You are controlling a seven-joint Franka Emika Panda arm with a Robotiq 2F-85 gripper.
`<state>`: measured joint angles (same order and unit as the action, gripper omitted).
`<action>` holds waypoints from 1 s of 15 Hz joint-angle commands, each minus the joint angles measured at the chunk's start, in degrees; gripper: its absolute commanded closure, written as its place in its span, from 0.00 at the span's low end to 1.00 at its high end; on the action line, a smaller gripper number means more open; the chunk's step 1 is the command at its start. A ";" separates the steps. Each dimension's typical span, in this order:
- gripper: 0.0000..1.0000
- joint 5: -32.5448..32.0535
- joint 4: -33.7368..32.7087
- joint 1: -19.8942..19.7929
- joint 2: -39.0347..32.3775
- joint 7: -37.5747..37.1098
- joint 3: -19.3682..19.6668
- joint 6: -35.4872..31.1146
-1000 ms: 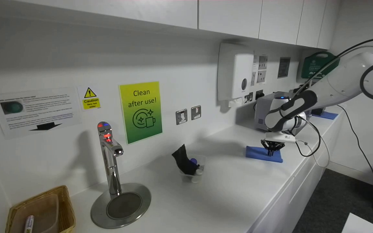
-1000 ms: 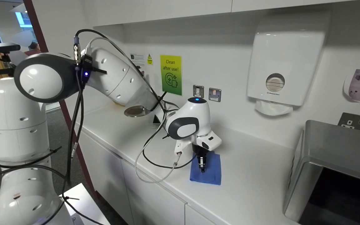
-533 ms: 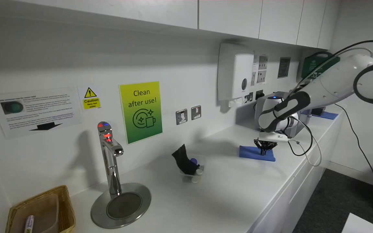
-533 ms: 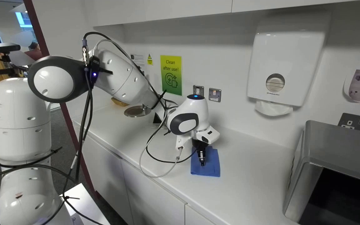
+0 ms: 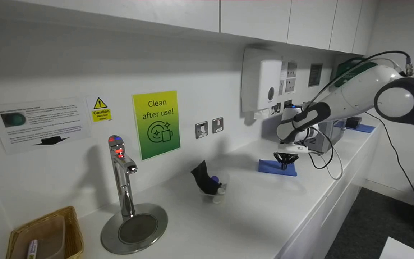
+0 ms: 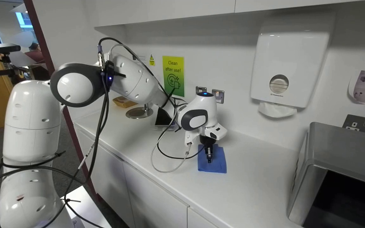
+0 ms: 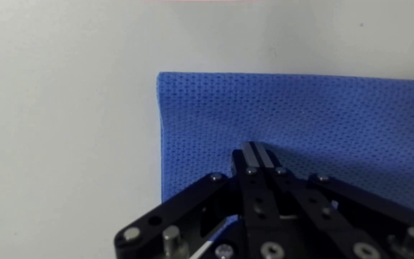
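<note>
- Looking at a blue cloth (image 7: 210, 115) spread flat on the white table (image 5: 250, 201), between front edge and back wall (image 5: 199, 75) in both exterior views.
- Oblong, matte and patterned with rows of tiny dark marks; square-cornered toward 10 o'clock in the wrist view, slightly wavy along the edge at 9 o'clock, running out of frame toward 3 o'clock.
- Touched by the end effector (image 7: 253, 146), with fingers drawn together and tips pointing down; shaded toward 4 o'clock of the tips, partly covered toward 6 o'clock.
- In an exterior view, followed toward 8 o'clock by a clear tub (image 5: 225, 177) holding a black object (image 5: 206, 180), then farther off by a chrome tap (image 5: 123, 189).
- Backed near 12 o'clock there by a paper towel dispenser (image 5: 259, 81).
- In an exterior view, flanked at 3 o'clock by a grey metal appliance (image 6: 337, 142), well apart, and at 9 o'clock by a looping white cable (image 6: 166, 172).
- Overlooked there by the robot arm (image 6: 135, 82), with the tub partly hidden behind.
</note>
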<state>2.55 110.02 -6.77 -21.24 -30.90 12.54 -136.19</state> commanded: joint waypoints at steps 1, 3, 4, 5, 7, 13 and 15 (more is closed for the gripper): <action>1.00 1.98 -9.28 -0.11 -5.13 -1.88 -0.02 5.15; 1.00 2.68 -12.93 -0.11 -7.10 -2.63 -0.23 6.76; 1.00 2.86 -14.60 -0.07 -7.98 -3.06 -0.33 7.67; 1.00 3.01 -16.16 0.04 -8.86 -3.56 -0.51 8.30; 1.00 3.24 -18.75 0.27 -10.22 -4.27 -0.96 9.62; 1.00 4.36 -21.02 0.53 -10.93 -3.88 -2.45 11.21; 1.00 4.42 -19.86 0.53 -10.53 -3.62 -2.56 10.69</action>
<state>5.85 90.60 -5.92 -32.34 -35.17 10.13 -127.67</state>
